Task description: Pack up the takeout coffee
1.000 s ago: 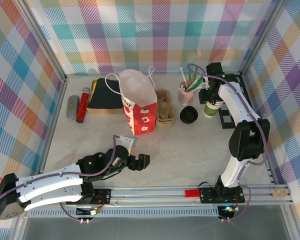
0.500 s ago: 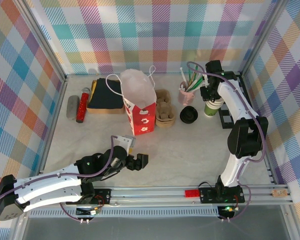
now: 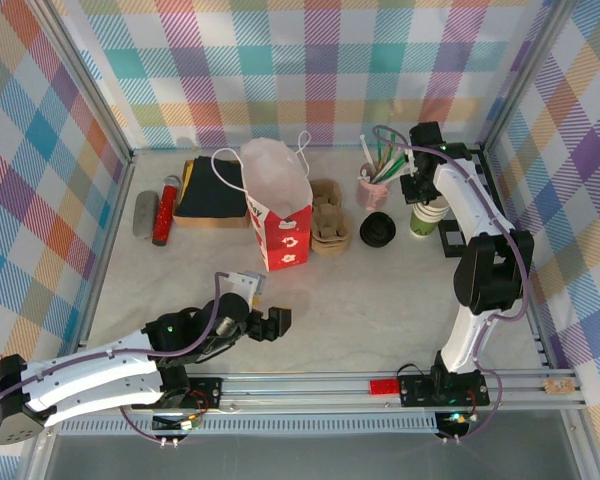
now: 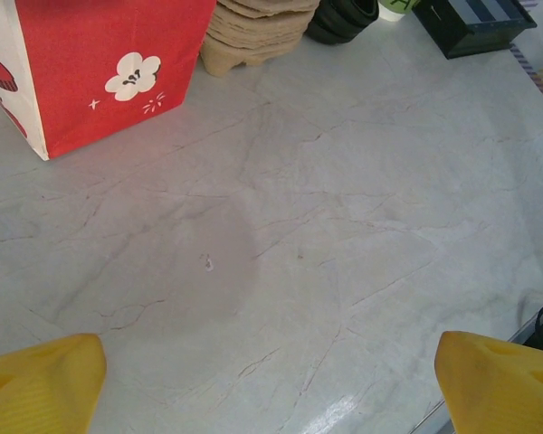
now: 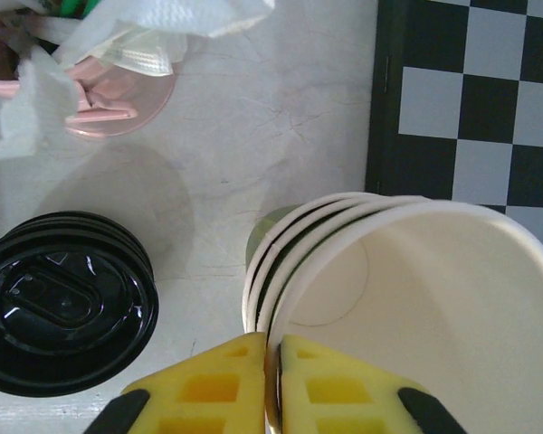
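Yellow-fingered right gripper [image 5: 271,380] pinches the rim of the top paper cup [image 5: 434,316], stacked at back right just beside black lids [image 5: 63,298]; left gripper [image 4: 271,380] hangs wide open above the table [image 4: 344,226].

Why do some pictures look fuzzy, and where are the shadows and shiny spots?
Left wrist view: the yellow fingers in the bottom corners are blurred, a soft grey shadow lies on the table, with faint glare near the bottom edge. Right wrist view: the black lids show glossy highlights; a round shadow lies below the pink cup; the stacked paper cups look crisp. Top view: even light.
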